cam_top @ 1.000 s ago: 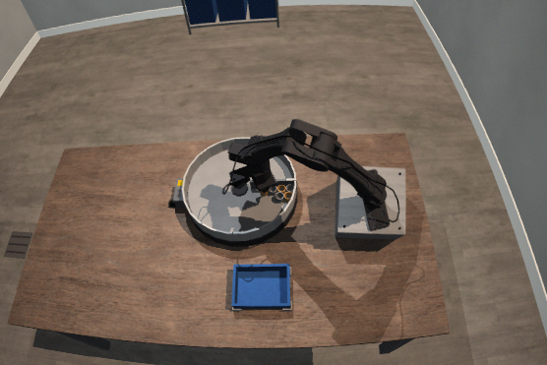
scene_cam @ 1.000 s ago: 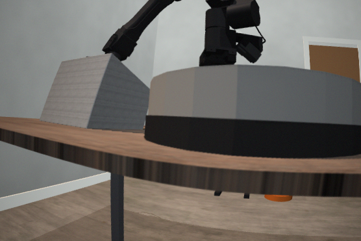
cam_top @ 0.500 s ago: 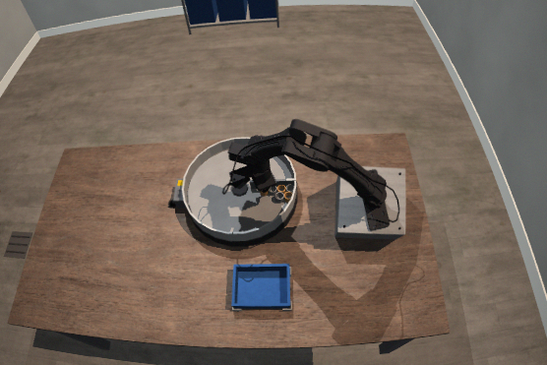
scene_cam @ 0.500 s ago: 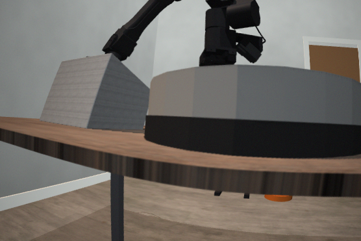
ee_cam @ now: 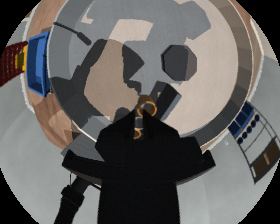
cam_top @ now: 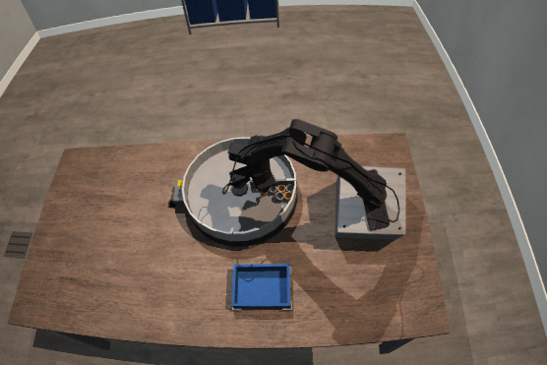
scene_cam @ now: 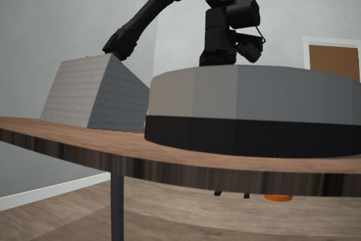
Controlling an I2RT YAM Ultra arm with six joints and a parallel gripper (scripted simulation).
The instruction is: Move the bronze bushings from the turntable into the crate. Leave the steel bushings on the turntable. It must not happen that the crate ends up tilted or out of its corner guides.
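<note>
One round turntable (cam_top: 191, 208) (scene_cam: 260, 94) (ee_cam: 245, 50), at left in top view. Blue crate (cam_top: 261, 308) (ee_cam: 37, 65): level, within its corner guides. Gripper (cam_top: 265, 190) (scene_cam: 217, 65) (ee_cam: 138, 112): low over the turntable, fingers slightly parted, nothing gripped. Rightward, bronze bushings (cam_top: 280, 188) (ee_cam: 155, 109) and steel bushings (cam_top: 279, 196) cluster near the turntable wall.

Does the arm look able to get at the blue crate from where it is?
Probably yes: the crate sits open-topped beside the turntable, though the gripper would need to rise over the turntable's wall first.
</note>
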